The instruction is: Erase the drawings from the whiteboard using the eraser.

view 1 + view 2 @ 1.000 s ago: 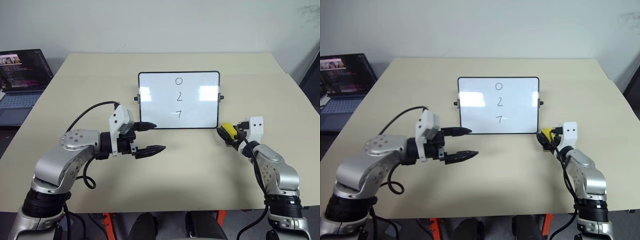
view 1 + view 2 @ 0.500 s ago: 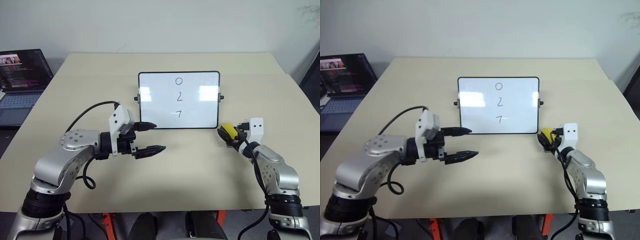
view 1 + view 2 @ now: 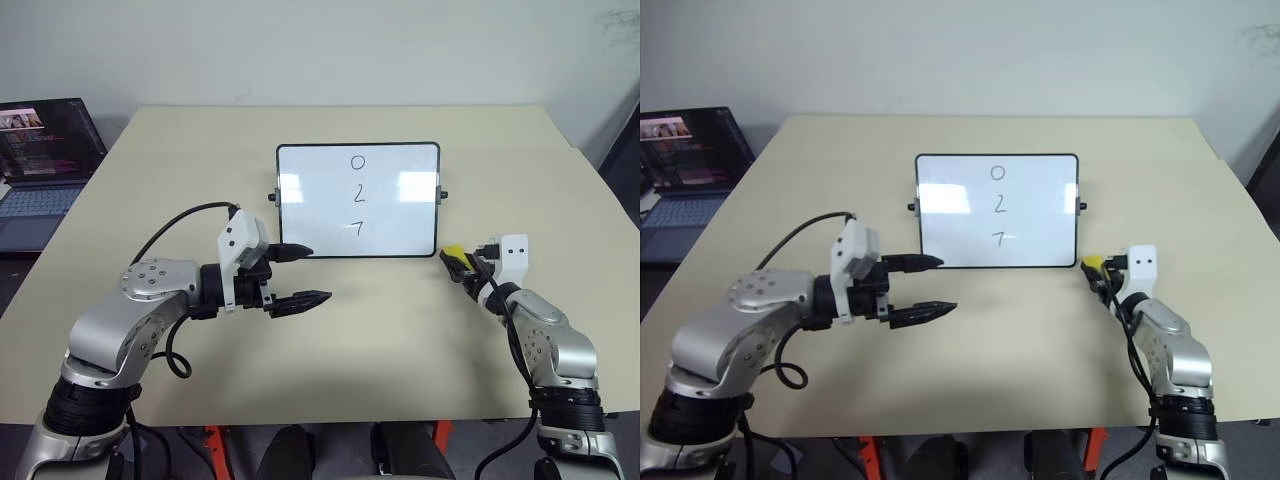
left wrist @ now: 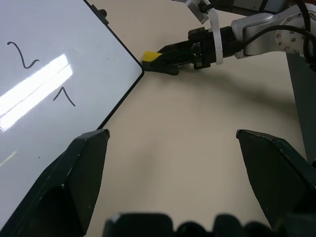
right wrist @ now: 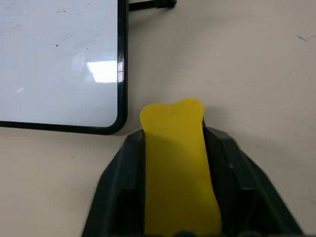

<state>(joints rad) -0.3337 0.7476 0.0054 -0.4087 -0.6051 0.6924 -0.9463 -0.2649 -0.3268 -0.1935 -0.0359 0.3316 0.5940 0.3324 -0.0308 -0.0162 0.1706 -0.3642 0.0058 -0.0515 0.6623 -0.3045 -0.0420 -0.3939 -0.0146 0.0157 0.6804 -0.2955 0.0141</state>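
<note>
the yellow eraser (image 5: 178,168) sits squeezed between the two black fingers of the right tool (image 3: 459,263), just off the lower right corner of the whiteboard (image 3: 358,200), low over the tabletop (image 3: 400,340). the whiteboard stands propped near the middle of the tabletop, its drawings (image 3: 357,193) a column of "0", "2" and "7". the left tool (image 3: 300,275) hangs wide apart, holding nothing, in front of the board's lower left corner. a laptop (image 3: 45,165) sits open beyond the tabletop's left edge.
</note>
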